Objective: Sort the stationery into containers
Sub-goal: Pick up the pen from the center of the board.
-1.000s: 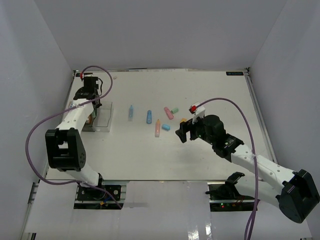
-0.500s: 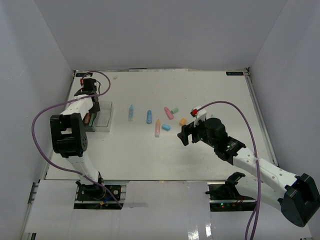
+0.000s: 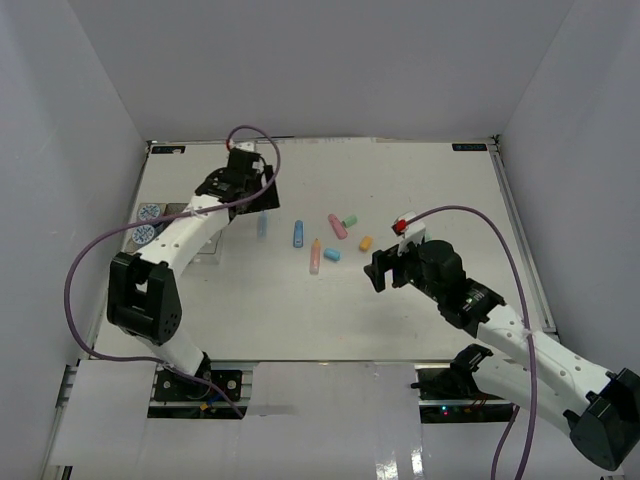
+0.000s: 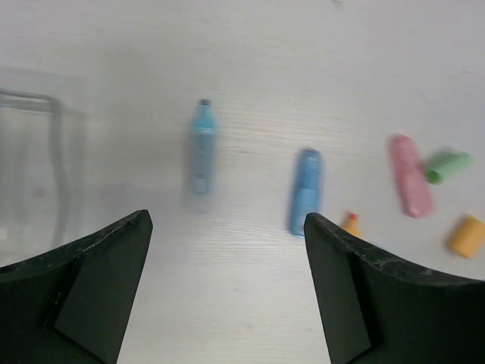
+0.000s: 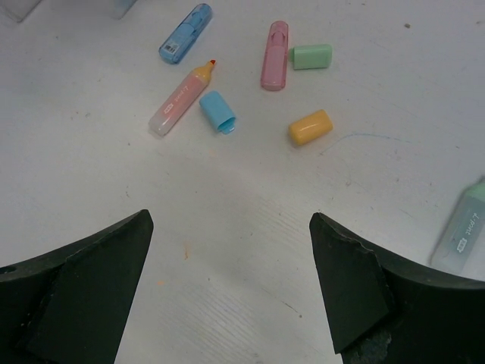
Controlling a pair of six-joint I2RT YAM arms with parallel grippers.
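Overhead first: on the white surface [image 3: 440, 180] the left arm's fingers [image 3: 260, 192] hang just short of a pale blue plastic highlighter [image 3: 262, 226]. They are nearer to it than the right arm's fingers [image 3: 377, 272], which sit close to a short orange plastic cap [image 3: 366, 242]. Two round blue-and-white patterned rolls [image 3: 148, 212] lie just off to the left arm's outer side. A clear plastic bin [image 3: 208, 246] shows only partly beneath that arm.

Through the left wrist camera, both black fingers stand wide apart with nothing between them. The pale blue plastic highlighter lies ahead, a little toward the left finger, its long axis pointing almost straight away and its dark tip farthest. A darker blue capped highlighter [image 4: 305, 189] lies ahead toward the right finger, nearly parallel. The bin's clear wall sits beyond the left finger. By my judgement a closing grasp would meet the pale one across its narrow width with little wrist turn.

Through the right wrist camera, those fingers are likewise spread wide and empty. Ahead, toward the left finger, a pink-barrelled highlighter with a bare orange tip [image 5: 180, 98] lies on a diagonal, a light blue cap [image 5: 218, 112] just beside it. The orange cap lies ahead, toward the right finger. All are smooth, rounded plastic, likely to roll if nudged
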